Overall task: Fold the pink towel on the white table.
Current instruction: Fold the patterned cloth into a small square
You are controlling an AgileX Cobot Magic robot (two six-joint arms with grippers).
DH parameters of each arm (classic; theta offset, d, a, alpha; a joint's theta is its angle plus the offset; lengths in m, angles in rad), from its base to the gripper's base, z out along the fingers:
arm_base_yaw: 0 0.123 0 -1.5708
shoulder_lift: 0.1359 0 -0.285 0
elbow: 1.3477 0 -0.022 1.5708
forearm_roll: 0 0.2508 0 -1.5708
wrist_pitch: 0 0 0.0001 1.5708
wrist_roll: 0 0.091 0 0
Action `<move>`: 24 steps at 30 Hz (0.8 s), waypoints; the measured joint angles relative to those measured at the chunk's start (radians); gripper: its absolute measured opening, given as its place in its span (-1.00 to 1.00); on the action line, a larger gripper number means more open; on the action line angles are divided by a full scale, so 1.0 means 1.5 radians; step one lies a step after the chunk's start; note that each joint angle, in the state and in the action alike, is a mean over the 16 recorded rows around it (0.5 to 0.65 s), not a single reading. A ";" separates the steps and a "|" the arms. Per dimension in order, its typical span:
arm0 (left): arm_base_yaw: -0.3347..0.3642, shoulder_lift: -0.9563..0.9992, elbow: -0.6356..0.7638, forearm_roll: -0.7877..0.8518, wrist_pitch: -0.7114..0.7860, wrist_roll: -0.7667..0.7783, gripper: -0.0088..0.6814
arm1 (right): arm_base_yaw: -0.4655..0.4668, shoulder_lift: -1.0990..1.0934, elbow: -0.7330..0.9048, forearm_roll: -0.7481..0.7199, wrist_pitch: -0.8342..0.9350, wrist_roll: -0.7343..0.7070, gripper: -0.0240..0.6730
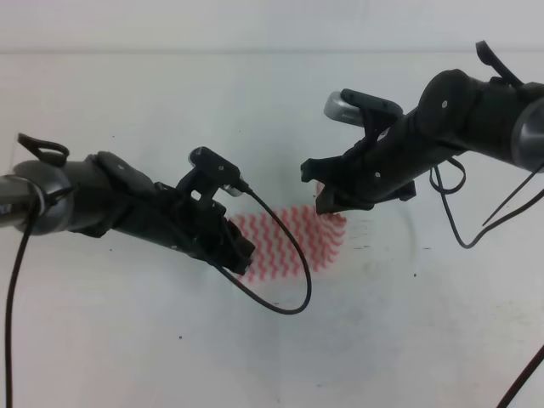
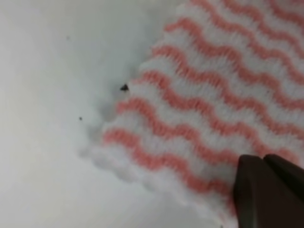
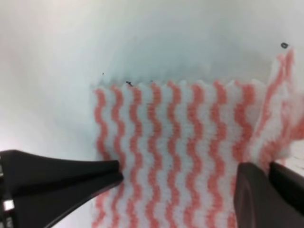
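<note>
Pink towel [image 1: 289,242] lay on the white tabletop [image 1: 127,340]; right claw [image 3: 178,183] closed at its raised edge, left claw [image 1: 242,255] unclear.

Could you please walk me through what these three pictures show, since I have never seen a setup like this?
The overhead picture shows two black robot arms above the white table. Between them lies the pink towel, striped pink and white. The other two pictures come from cameras mounted on the arms' wrists. The right gripper is closed, both fingertips together, at the towel's raised edge. Of the left gripper, only a dark tip shows at the towel's edge, so I cannot tell whether it grips anything.
</note>
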State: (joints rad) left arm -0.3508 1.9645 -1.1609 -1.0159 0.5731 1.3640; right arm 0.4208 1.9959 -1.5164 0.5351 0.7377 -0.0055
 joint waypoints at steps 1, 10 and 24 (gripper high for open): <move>0.000 -0.003 0.000 0.002 0.001 0.000 -0.99 | 0.000 0.000 0.000 0.001 -0.001 0.000 -0.98; 0.005 -0.017 0.001 0.015 0.011 0.009 -0.99 | 0.000 0.000 0.000 0.004 -0.002 -0.001 -0.98; 0.024 0.006 0.002 0.008 0.026 0.019 -0.99 | 0.000 0.000 0.000 0.005 -0.003 -0.001 -0.98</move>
State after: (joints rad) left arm -0.3150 1.9735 -1.1579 -1.0032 0.6128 1.3930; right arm 0.4212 1.9952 -1.5163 0.5431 0.7339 -0.0070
